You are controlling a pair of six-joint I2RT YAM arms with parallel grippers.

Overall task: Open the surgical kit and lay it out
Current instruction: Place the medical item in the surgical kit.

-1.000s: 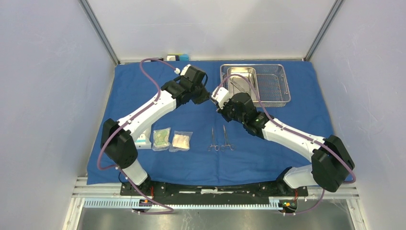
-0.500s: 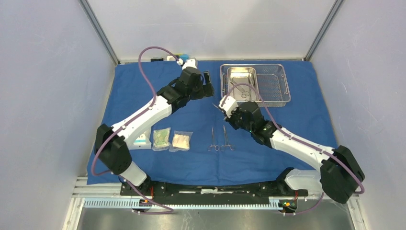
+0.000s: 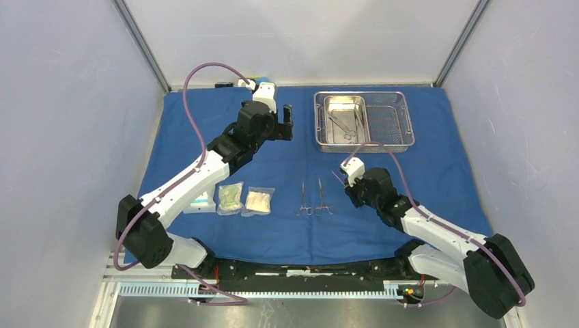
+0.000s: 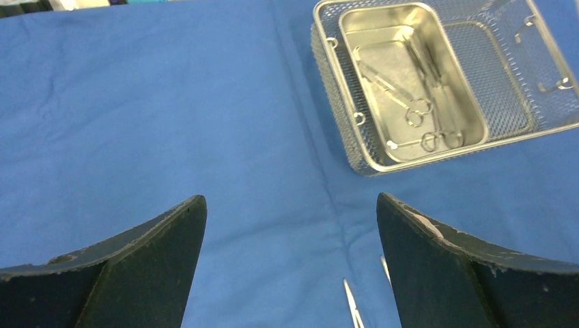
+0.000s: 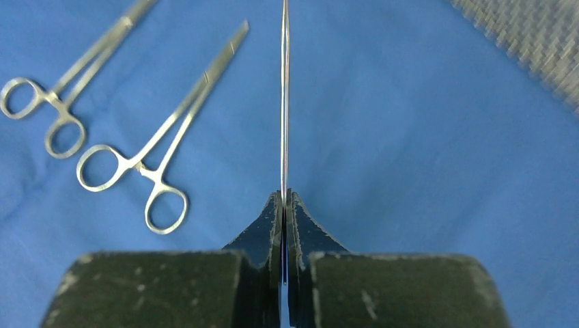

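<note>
Holds left gripper [image 4: 289,198] wide open, empty, left of tray [image 3: 364,93]. Pinches slim instrument [image 5: 285,102] in closed right gripper [image 5: 285,198] on tray's near side, beside two forceps [image 5: 140,166] on cloth [image 3: 205,130].

No lettering, number, brand or sign can be read in any view. The three small clear packets [image 3: 231,198] lying on the large blue cloth wrap [image 3: 437,171] show no legible print. The leftmost one, a flat white packet with a teal strip [image 3: 203,202], bears marks too small to make out. The small light-blue and white items at the far edge of the cloth [image 3: 260,80] are likewise too small to read.
</note>
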